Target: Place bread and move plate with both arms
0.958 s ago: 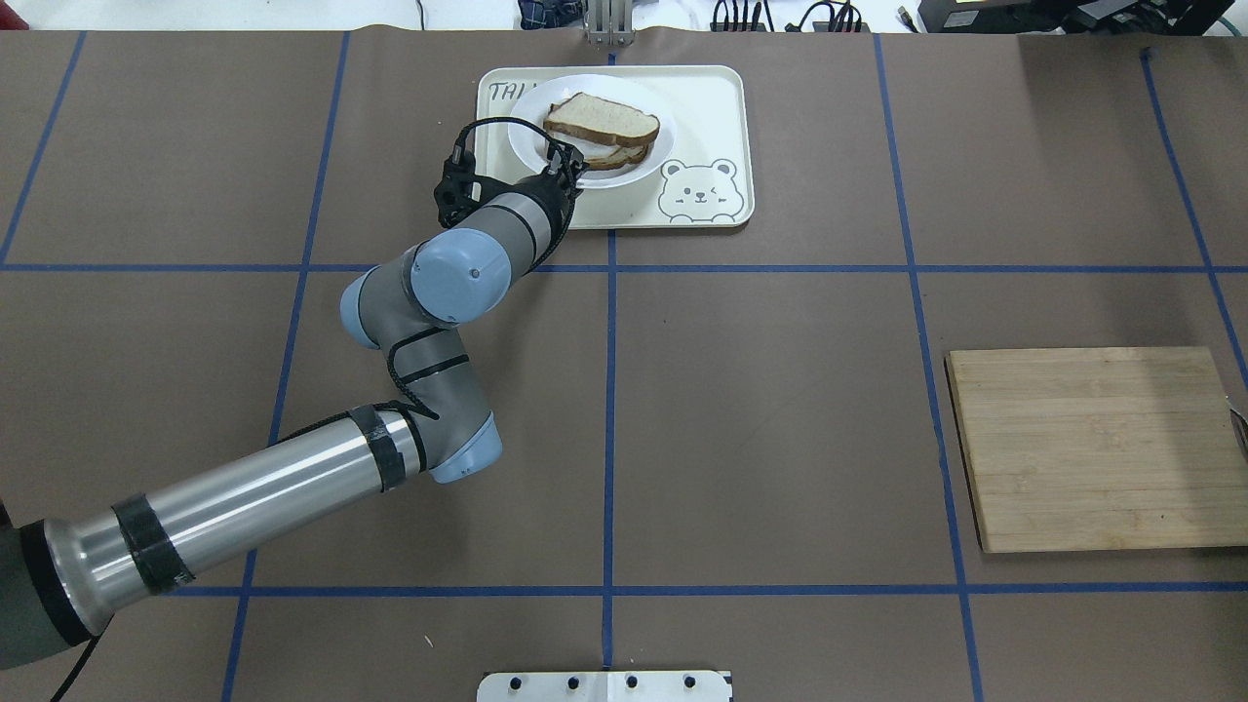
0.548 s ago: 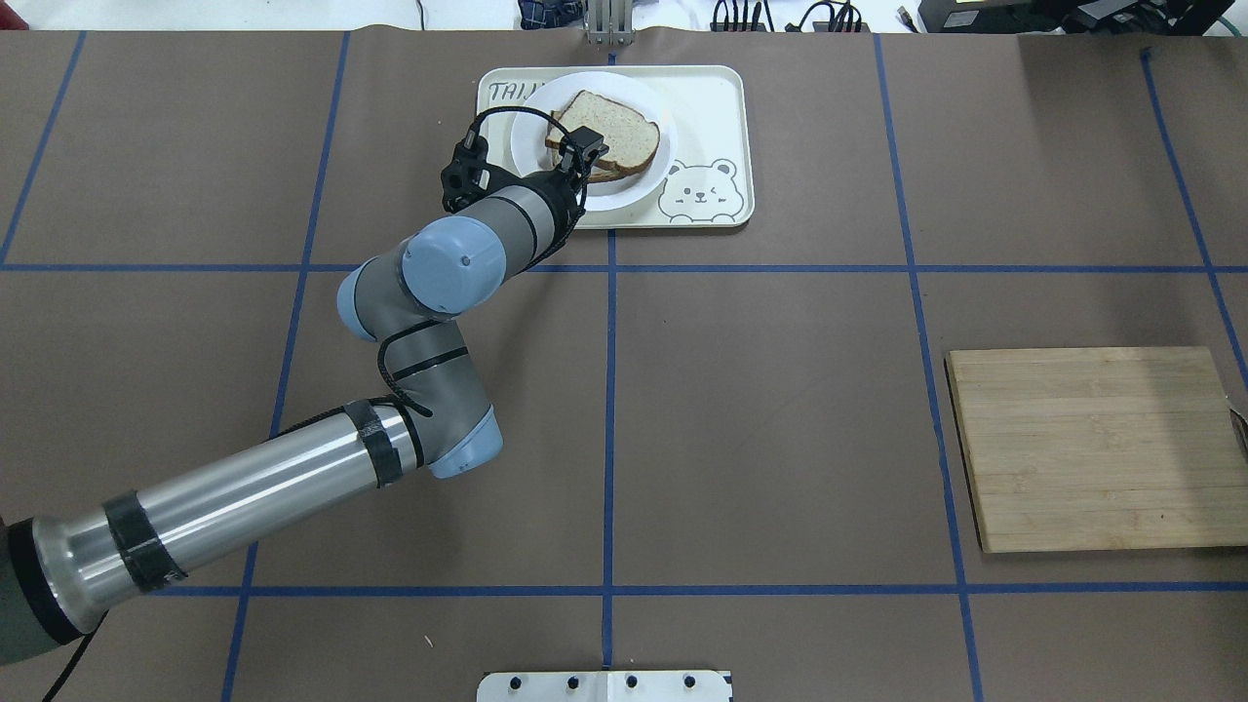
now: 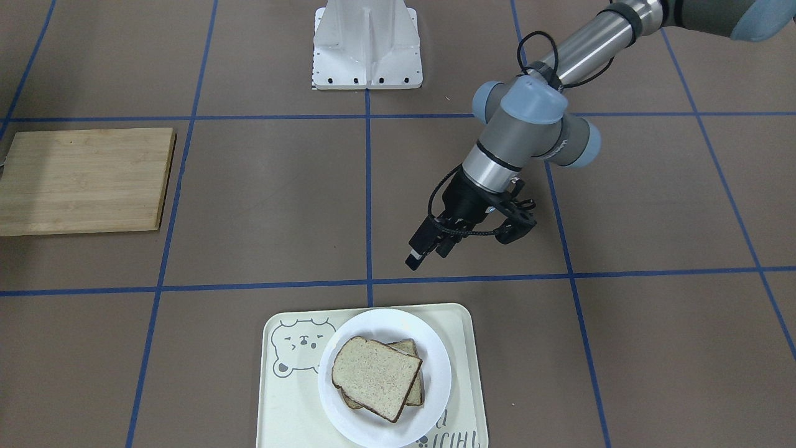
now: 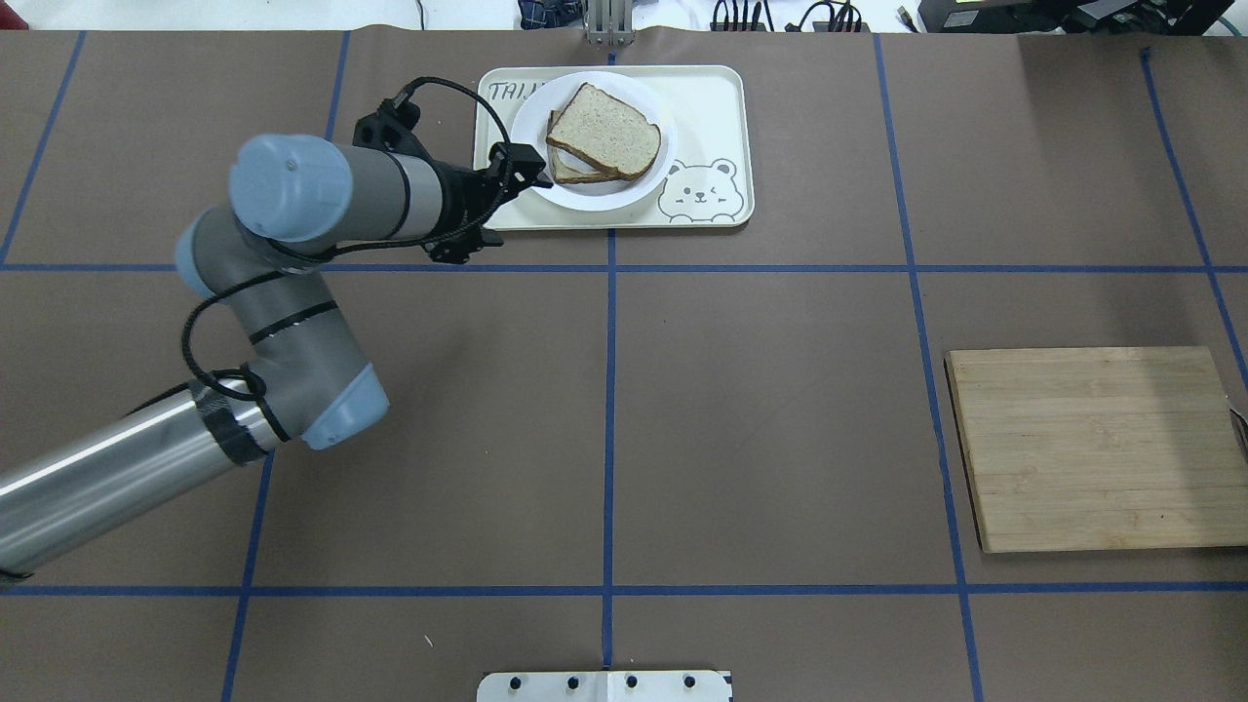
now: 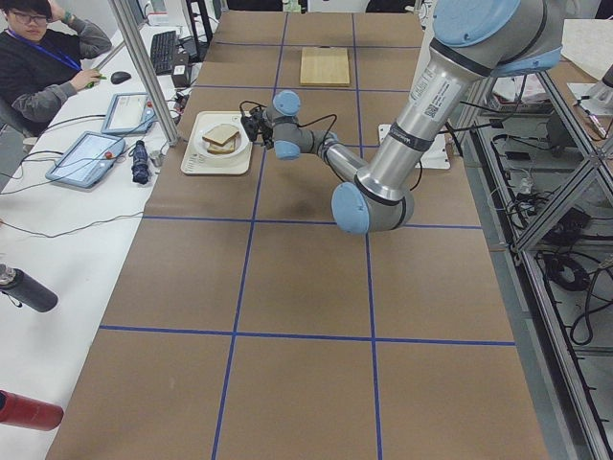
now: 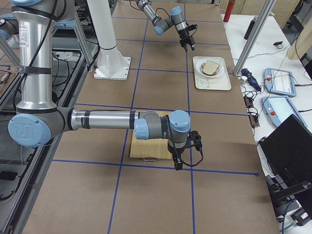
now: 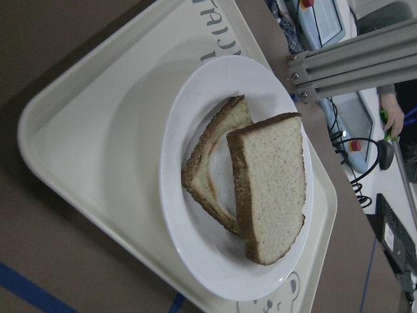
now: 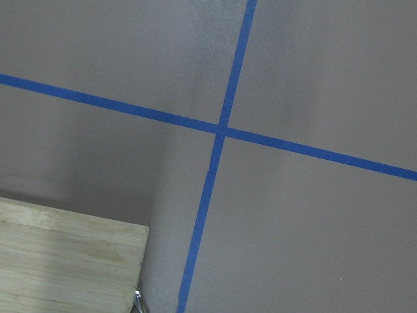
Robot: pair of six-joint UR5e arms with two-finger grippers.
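Bread (image 3: 376, 376) is laid on the plate (image 3: 436, 367). Left gripper (image 3: 428, 254) is held apart; right gripper (image 6: 176, 163) cannot be told.

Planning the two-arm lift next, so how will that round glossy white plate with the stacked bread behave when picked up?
The round glossy white plate looks rigid but probably slick, so a rim grip may slip. The top slice of speckled bread lies askew on the lower slice, so tilting could slide it off.

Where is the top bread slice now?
In the overhead view, the bread lies at the far edge of the table, near the middle, atop another slice on the white plate, which sits on the bear-print tray.
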